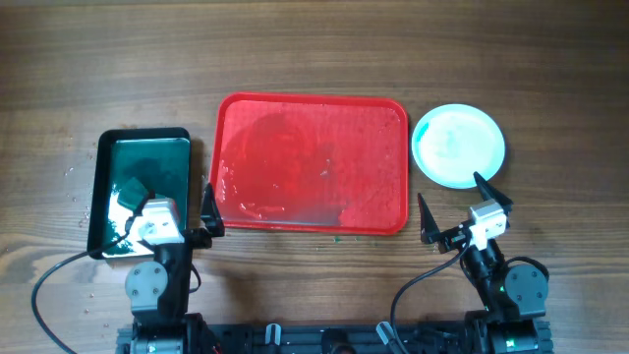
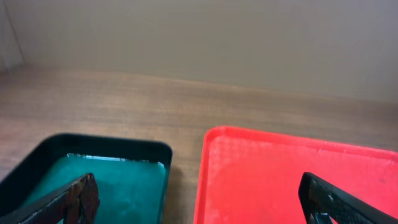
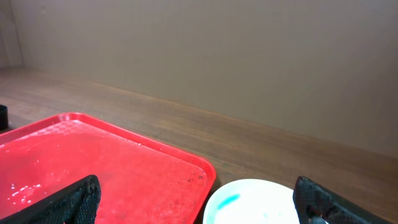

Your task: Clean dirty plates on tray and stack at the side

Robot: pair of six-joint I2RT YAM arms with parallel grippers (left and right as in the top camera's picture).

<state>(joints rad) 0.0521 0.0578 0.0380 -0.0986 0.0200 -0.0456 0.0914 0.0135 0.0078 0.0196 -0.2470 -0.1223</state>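
Note:
The red tray [image 1: 311,162] lies in the middle of the table, bare of plates, with wet smears on it. A white plate with pale blue marks [image 1: 458,146] lies on the table to the right of the tray. My left gripper [image 1: 165,218] is open and empty, spanning the gap between the black bin [image 1: 142,138] and the tray's near left corner. My right gripper [image 1: 459,204] is open and empty just in front of the plate. The left wrist view shows the bin [image 2: 155,149] and the tray [image 2: 280,174]. The right wrist view shows the tray [image 3: 112,162] and the plate [image 3: 255,202].
The black bin at the left holds teal water and a dark green lump [image 1: 132,190], which may be a sponge. Small crumbs lie on the wood left of the bin. Cables run from both arm bases at the front edge.

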